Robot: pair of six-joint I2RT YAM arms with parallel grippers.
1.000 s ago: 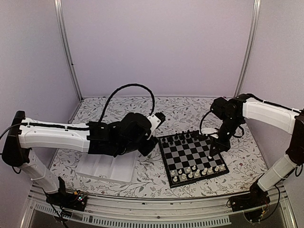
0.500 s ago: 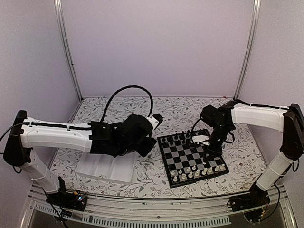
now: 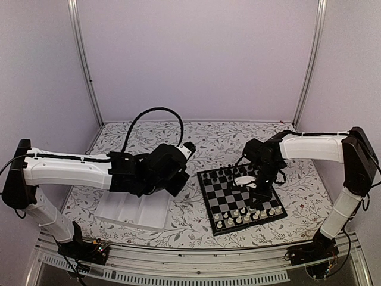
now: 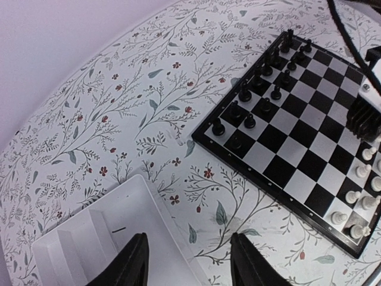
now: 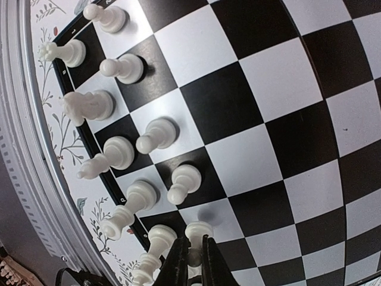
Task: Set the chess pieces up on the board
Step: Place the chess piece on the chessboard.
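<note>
Right wrist — right tool pinches white pawn over board.

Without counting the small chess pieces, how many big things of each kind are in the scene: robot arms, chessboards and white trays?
Robot arms: 2, the left arm and the right arm
Chessboard: 1
White tray: 1
Total: 4
</note>
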